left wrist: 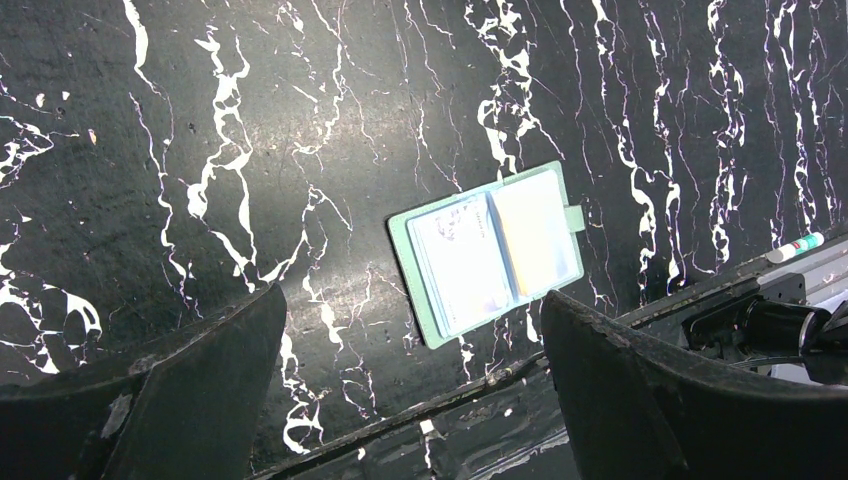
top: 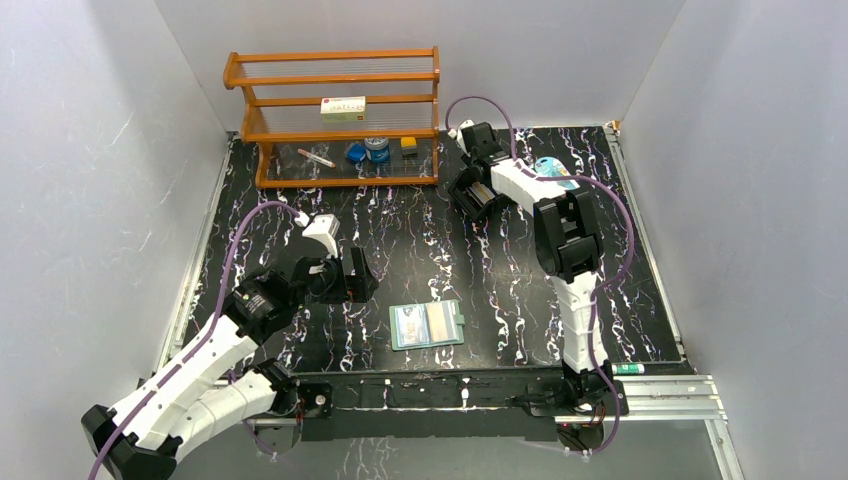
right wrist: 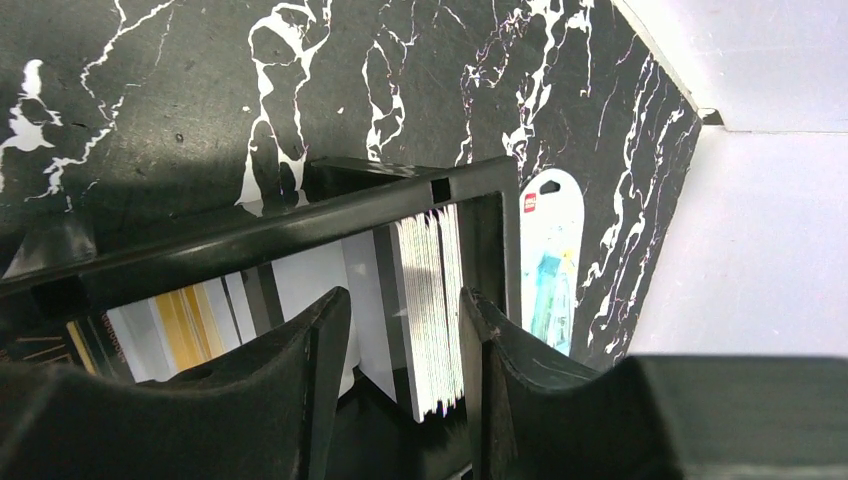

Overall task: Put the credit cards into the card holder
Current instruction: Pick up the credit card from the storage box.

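My left end effector point(left wrist: 410, 320) wide open, card holder point(top: 427, 325) unfolded flat by the worktop's point(top: 520, 290) near edge, my right end effector point(right wrist: 402, 300) parted astride upright credit cards point(right wrist: 435, 290) in a black box point(right wrist: 400, 195), far-right area.

The right tool point(right wrist: 403, 300) hangs over a black compartmented box point(right wrist: 300, 225), its two dark fingers point(right wrist: 300, 370) parted. A stack of white-edged credit cards point(right wrist: 432, 300) stands on edge between them, nearer the right finger. White, black and a few yellow cards point(right wrist: 185, 322) stand in the box to the left. A blister pack point(right wrist: 548, 262) with a teal item lies on the black marbled desk point(right wrist: 150, 80), just beside the box.
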You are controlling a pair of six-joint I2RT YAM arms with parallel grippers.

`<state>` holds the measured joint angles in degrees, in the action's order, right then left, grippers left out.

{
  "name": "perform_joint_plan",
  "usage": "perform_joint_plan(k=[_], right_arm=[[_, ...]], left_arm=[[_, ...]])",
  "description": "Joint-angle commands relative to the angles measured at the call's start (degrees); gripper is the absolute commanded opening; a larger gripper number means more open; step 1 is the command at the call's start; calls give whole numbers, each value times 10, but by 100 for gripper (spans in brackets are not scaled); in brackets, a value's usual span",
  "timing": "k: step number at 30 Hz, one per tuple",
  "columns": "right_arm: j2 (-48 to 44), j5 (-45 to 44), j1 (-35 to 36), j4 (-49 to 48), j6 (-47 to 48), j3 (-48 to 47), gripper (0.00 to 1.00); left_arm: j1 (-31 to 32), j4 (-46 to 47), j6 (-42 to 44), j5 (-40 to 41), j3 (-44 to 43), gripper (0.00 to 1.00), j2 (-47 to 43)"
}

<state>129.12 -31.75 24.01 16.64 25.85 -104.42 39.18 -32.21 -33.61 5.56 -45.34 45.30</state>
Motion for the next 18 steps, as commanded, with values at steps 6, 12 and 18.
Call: perform_joint_plan(k=[6, 12, 18], right_arm=[[29, -47, -3, -43, 35, 7, 47], [28, -62, -3, -48, 48, 4, 34], [8, -61, -3, -49, 48, 3, 27]], left_arm=[[1, 1, 5, 2, 3, 99, 0], [1, 0, 5, 4, 4, 99, 1], [1, 1, 4, 2, 4, 99, 2]])
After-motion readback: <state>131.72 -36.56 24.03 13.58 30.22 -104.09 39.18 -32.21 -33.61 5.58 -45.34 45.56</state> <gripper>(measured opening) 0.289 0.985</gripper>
